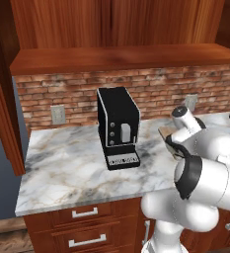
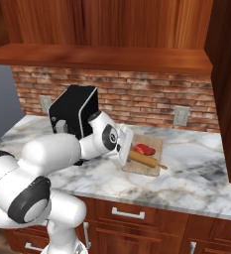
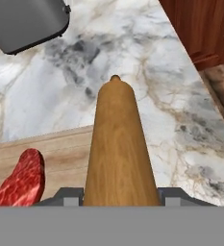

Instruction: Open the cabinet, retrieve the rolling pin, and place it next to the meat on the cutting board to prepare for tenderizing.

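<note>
While the cabinet (image 2: 107, 25) hangs over the marble counter (image 2: 196, 173), the rolling pin (image 2: 145, 159) lies low over the cutting board (image 2: 154, 144).
At the coffee machine's (image 2: 75, 111) three o'clock, the gripper (image 2: 124, 149) is clamped on the pin's near end; the meat (image 2: 144, 149) sits just beside it, at the pin's twelve o'clock in the right base view.

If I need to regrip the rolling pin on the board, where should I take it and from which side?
Grip the thick barrel of the rolling pin near its middle, coming from above, jaws across its width. It lies flat on the cutting board, so its round sides are free. The meat sits close along one side; watch that finger.
</note>
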Motion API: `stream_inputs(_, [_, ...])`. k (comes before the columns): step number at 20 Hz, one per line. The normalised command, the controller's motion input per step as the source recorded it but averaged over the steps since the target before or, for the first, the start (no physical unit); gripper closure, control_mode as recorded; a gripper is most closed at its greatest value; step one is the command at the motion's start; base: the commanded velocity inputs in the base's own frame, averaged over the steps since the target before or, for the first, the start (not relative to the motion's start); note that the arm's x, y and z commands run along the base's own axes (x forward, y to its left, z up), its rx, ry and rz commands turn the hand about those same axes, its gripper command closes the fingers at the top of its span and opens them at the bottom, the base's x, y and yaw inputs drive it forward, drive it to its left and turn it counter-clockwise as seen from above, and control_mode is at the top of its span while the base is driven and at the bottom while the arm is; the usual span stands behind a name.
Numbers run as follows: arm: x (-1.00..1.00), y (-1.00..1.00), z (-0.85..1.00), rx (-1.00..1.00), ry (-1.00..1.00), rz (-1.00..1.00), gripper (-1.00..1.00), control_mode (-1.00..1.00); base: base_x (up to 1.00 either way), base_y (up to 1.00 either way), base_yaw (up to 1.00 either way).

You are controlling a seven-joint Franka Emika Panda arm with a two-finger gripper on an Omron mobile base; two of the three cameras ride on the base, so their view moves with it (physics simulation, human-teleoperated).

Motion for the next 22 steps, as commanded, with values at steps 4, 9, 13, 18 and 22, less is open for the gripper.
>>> stream_inputs(4, [0.19, -0.16, -0.28, 0.00, 0.00, 0.00, 1.00, -1.00, 0.00, 0.00, 0.00])
stream_inputs(9, [0.23, -0.14, -0.20, 0.00, 0.00, 0.00, 1.00, -1.00, 0.00, 0.00, 0.00])
stream_inputs(13, [0.24, -0.11, -0.17, 0.00, 0.00, 0.00, 1.00, -1.00, 0.00, 0.00, 0.00])
stream_inputs(18, [0.20, -0.05, -0.14, 0.00, 0.00, 0.01, 1.00, -1.00, 0.00, 0.00, 0.00])
stream_inputs(22, [0.26, 0.00, -0.11, 0.00, -0.02, 0.04, 1.00, -1.00, 0.00, 0.00, 0.00])
